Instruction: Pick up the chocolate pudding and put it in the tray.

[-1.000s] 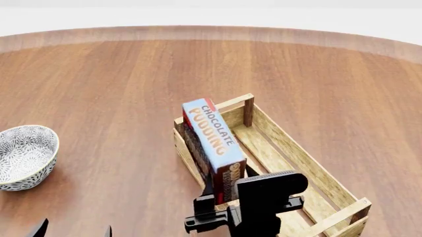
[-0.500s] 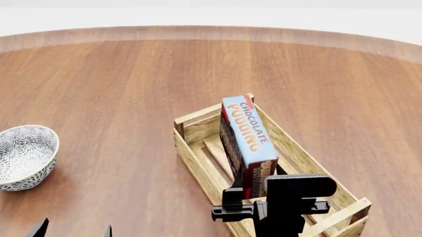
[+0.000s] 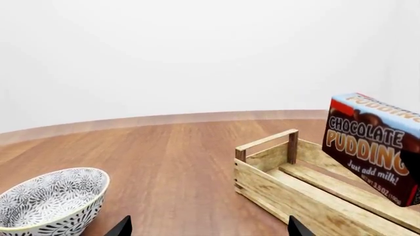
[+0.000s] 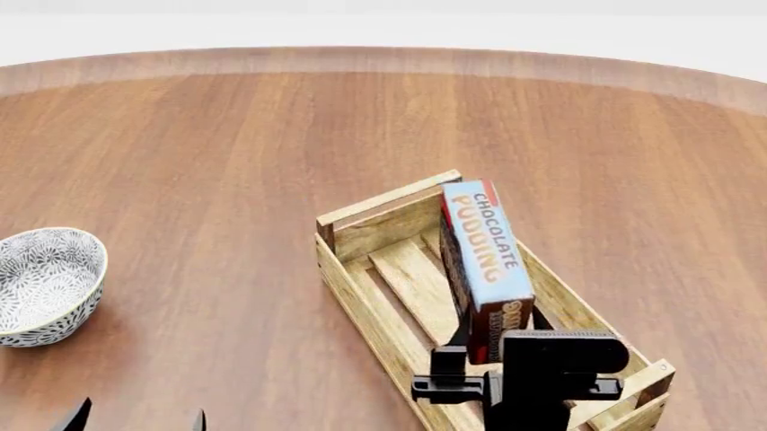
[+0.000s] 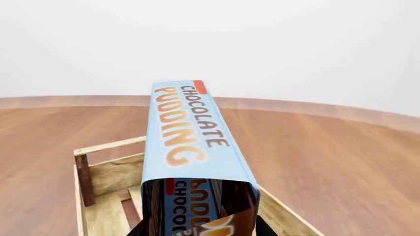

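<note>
Grey-white and covered in a dark leaf pattern, the round ceramic bowl [image 4: 45,285] sits at the far left of the brown wooden table [image 4: 215,153], well apart from everything else. Near it at the bottom edge of the head view, the two dark fingertips [image 4: 74,417] of the left gripper [image 4: 135,418] stand apart with nothing between them. Further right lies the long light-wood slatted tray [image 4: 372,305] with low sides and a bar handle at each end. Over its right half the small rectangular chocolate pudding carton [image 4: 486,262], light-blue face with orange lettering turned up and dark brown sides, is held on edge above the slats. The black right gripper [image 4: 518,382] is clamped on the carton's near end, at the tray's near right corner.
</note>
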Available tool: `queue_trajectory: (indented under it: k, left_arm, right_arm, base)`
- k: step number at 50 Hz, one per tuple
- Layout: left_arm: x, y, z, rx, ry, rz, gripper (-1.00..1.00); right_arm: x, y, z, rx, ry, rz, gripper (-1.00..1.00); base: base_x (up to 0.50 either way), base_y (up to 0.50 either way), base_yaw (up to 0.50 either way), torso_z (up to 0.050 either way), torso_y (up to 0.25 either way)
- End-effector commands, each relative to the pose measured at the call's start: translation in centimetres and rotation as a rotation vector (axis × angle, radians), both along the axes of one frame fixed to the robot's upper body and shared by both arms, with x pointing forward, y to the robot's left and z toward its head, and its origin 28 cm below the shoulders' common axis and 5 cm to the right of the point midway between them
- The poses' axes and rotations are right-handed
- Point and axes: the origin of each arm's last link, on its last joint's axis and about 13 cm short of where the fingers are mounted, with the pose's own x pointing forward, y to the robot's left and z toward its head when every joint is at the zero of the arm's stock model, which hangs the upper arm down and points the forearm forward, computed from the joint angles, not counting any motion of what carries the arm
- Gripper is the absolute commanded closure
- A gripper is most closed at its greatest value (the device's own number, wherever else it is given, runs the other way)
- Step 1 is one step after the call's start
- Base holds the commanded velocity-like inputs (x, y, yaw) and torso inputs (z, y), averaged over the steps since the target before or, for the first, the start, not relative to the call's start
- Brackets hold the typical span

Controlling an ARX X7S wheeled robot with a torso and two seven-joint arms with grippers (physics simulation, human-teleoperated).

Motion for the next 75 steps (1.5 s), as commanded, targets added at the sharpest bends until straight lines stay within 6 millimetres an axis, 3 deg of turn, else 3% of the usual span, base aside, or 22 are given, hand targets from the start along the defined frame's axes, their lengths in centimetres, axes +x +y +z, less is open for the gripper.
queue_trajectory:
  k: [1,34,35,66,75]
  left_arm:
    - [0.0,0.0,0.0,0.002,0.0,0.0,-1.0]
    - [0.1,-0.2,-0.1,0.003,0.004,-0.004,-1.0]
    - [0.1,-0.2,-0.1,0.003,0.003,-0.004,-1.0]
    - [-0.2,0.0,0.5,-0.002,-0.015,0.003,-1.0]
    - [-0.9,0.3,1.6,-0.012,-0.051,0.015,-1.0]
  right_arm:
    - [0.2,0.0,-0.7,-0.051,-0.019,-0.014,1.0]
    - [0.6,-0.2,-1.2,-0.081,0.001,-0.036,1.0]
    - [0.6,-0.3,-1.0,-0.068,-0.006,-0.041,-1.0]
    - [-0.1,-0.4,-0.8,-0.047,-0.033,-0.042,-1.0]
    - [-2.6,-0.1,2.9,0.039,-0.201,-0.021,-1.0]
  base:
    - [0.0,0.0,0.0,0.0,0.0]
    - [0.0,0.0,0.0,0.0,0.001]
    - [0.0,0.0,0.0,0.0,0.0]
    - [0.0,0.0,0.0,0.0,0.0]
    - [0.0,0.0,0.0,0.0,0.0]
